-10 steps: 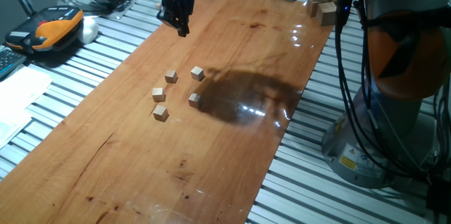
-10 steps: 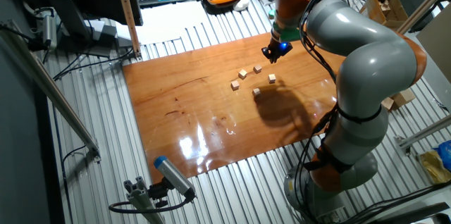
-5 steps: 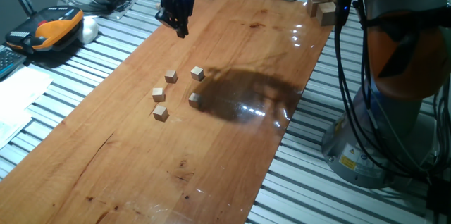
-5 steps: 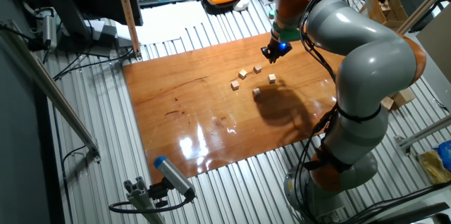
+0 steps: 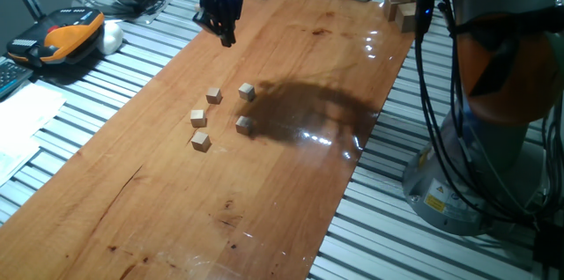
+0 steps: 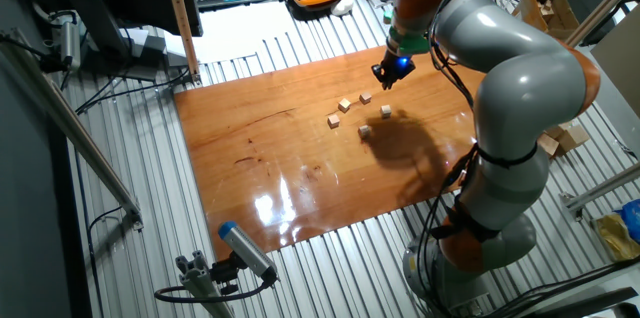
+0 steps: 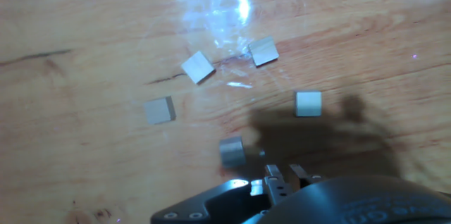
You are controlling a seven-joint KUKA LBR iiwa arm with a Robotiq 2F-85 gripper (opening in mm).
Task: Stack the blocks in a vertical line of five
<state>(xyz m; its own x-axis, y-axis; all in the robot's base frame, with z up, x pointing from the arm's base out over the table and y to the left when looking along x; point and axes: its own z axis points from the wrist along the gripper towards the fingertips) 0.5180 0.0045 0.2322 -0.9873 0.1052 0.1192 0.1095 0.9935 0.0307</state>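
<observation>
Blocks (image 5: 214,118), 5, lie scattered mid-board, well apart from edges.

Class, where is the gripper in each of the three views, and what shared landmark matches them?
One fixed view: gripper at top, left of centre.
The other fixed view: upper right, near the far edge of the board.
Hand view: only its tip, bottom edge.
Shared landmark: the five scattered blocks.

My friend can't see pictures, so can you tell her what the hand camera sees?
Five small wooden blocks lie scattered on a shiny wooden table, none stacked: one at the upper right, one beside it, one at the left, one at the right and one lowest. The robot's tool shows at the bottom edge, above them.
</observation>
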